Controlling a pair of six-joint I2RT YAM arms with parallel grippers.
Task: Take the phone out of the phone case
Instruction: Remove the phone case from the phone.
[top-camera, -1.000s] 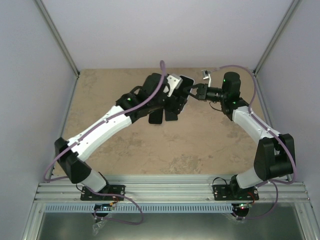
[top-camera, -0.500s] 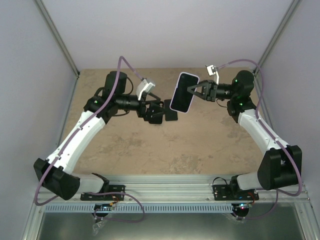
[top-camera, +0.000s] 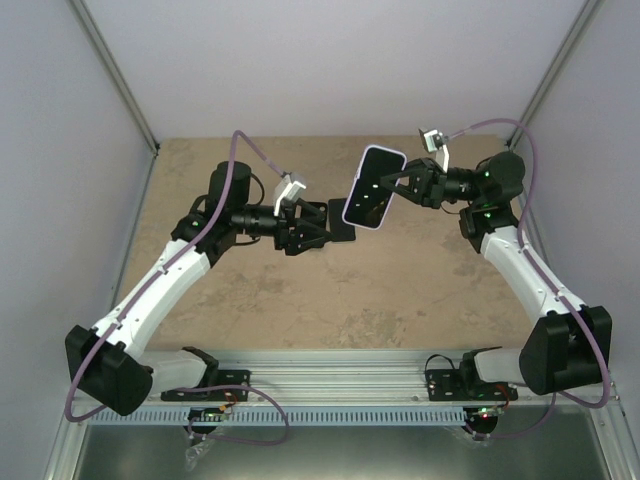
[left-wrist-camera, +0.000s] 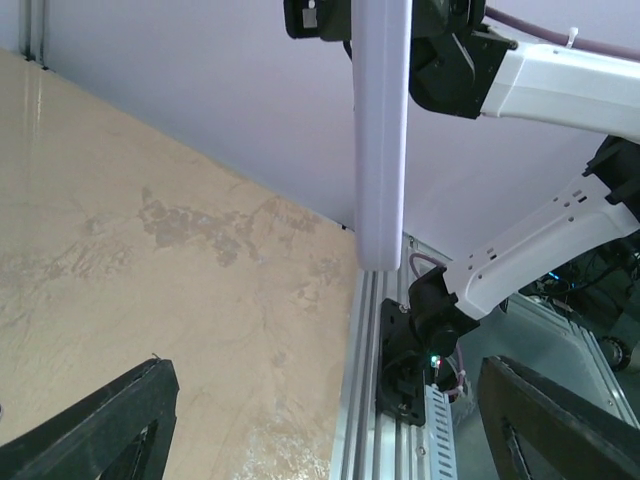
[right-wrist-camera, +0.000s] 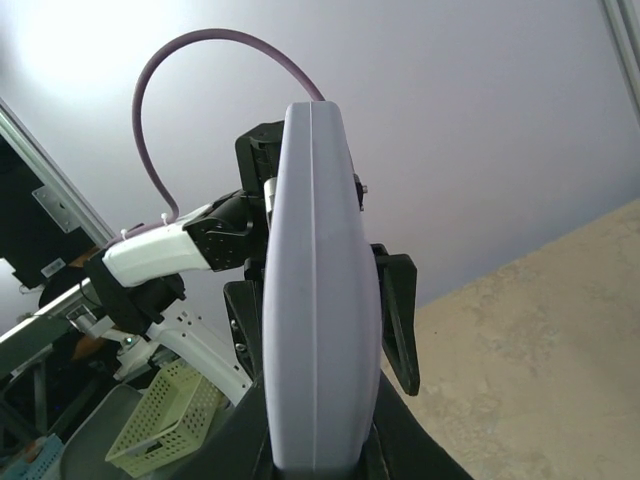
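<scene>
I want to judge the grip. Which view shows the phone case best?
Top external: the phone case shows nearly its whole face, with the right gripper clamped on one edge. Both wrist views show only its narrow lavender side, edge-on.

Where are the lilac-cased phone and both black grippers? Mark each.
lilac-cased phone (top-camera: 372, 190): top view, middle of its dark face.
right gripper (top-camera: 393, 186): top view, between fingertips at phone's edge.
left gripper (top-camera: 320, 228): top view, between its fingertips.

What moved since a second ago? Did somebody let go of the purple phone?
The left pincer pulled back from the black-screened phone in its lilac case, towards its own side. It is now open and not touching the phone. The right pincer carried the phone slightly towards its own side. Unchanged: the right pincer stays shut on the phone, up in the air, case still on.
</scene>
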